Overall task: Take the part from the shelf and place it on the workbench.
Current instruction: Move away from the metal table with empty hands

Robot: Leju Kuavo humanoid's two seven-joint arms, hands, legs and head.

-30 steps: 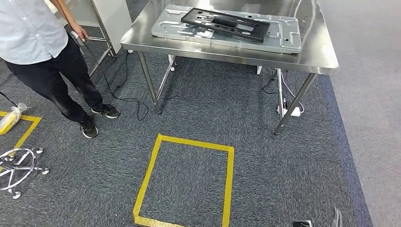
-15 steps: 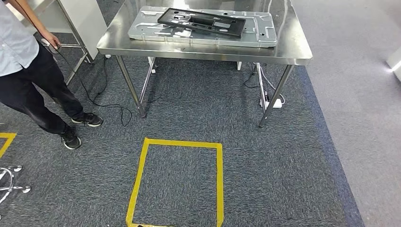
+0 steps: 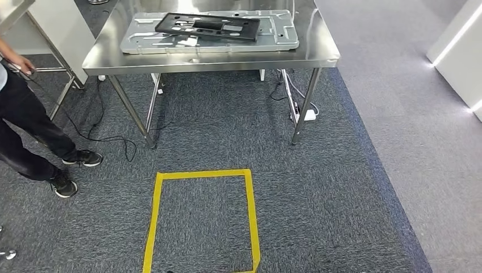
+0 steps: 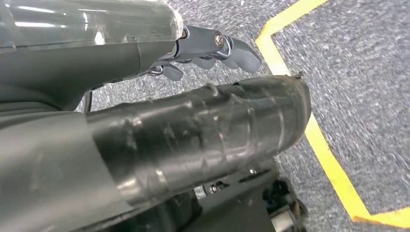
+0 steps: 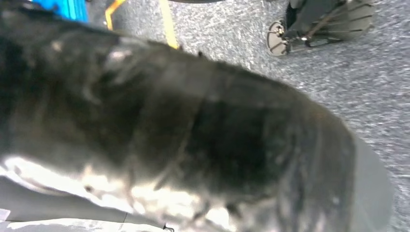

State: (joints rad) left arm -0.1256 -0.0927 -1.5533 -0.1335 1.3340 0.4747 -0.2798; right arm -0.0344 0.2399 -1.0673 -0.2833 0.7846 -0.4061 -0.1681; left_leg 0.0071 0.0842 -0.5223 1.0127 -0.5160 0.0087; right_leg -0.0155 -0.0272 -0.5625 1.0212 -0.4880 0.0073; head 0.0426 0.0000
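View swung right | black part point(image 3: 207, 26) atop grey panel point(image 3: 210, 34), workbench point(image 3: 318, 54)

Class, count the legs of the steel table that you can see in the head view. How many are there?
2. One at the front left and one at the front right. Two more may be hidden under the table.

— What marks the carpet point(image 3: 352, 187)?
— A square of yellow tape point(image 3: 202, 219) on the grey pile, just in front of the table legs.

— And at the left?
— A person point(image 3: 25, 133) in dark trousers and black shoes stands beside a white cabinet point(image 3: 54, 28); a black cable point(image 3: 102, 133) trails across the floor to them.

— Further right?
— A power strip point(image 3: 307, 115) lies under the table, and white panels point(image 3: 457, 54) stand at the edge.
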